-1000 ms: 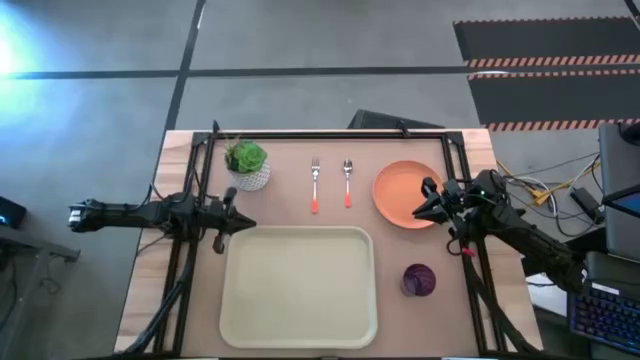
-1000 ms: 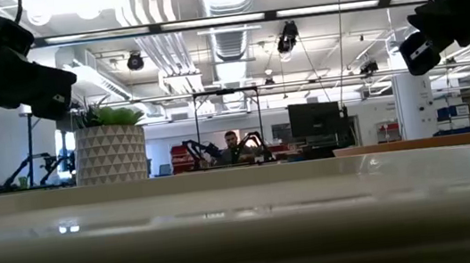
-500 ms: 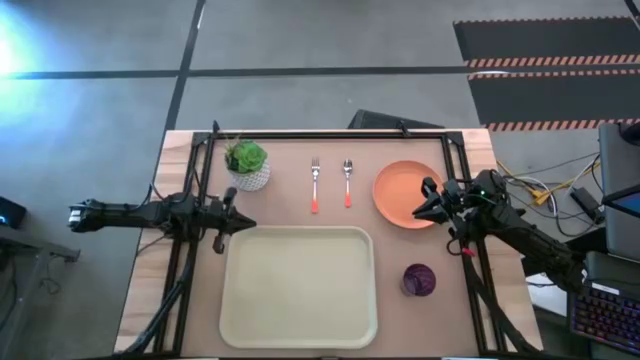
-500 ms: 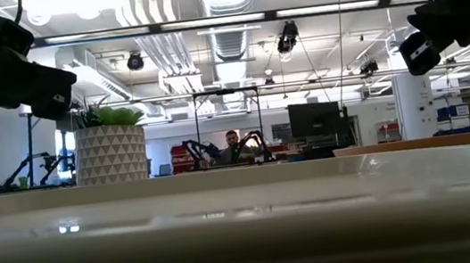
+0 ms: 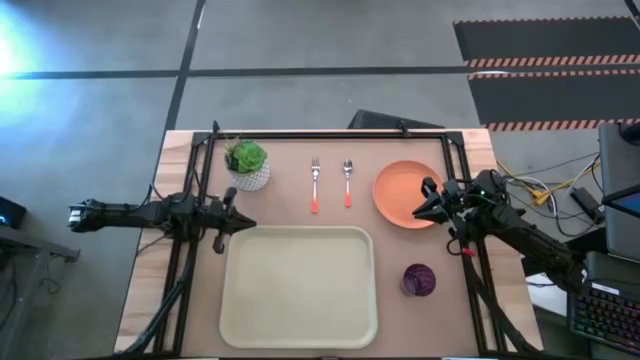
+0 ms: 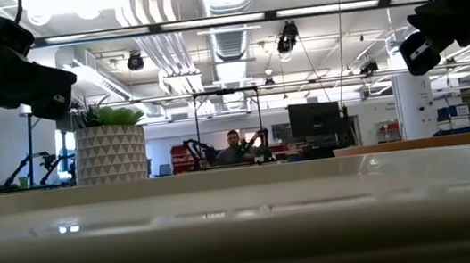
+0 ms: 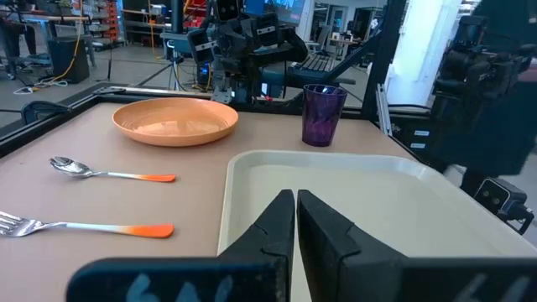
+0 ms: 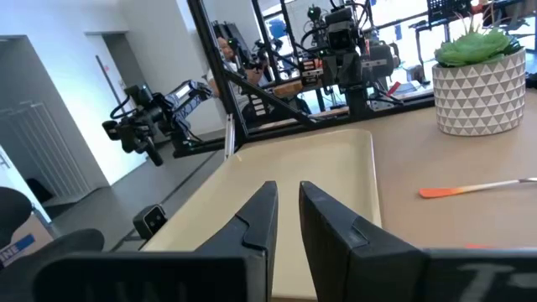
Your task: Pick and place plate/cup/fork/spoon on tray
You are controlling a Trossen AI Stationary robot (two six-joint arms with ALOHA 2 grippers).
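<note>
We found nothing changed over the last second: left gripper [image 5: 246, 223] shut at the tray's [image 5: 298, 330] ten o'clock, right gripper [image 5: 420, 209] slightly parted, empty, at the plate's [image 5: 397, 190] four o'clock; nothing loaded.

No text, label, brand or number can be read in any view. A box [image 8: 18, 239] at the edge of the right wrist view bears blue printing, cut off and too small to make out. Striped floor markings [image 5: 545, 62] far right of the counter carry no lettering.
</note>
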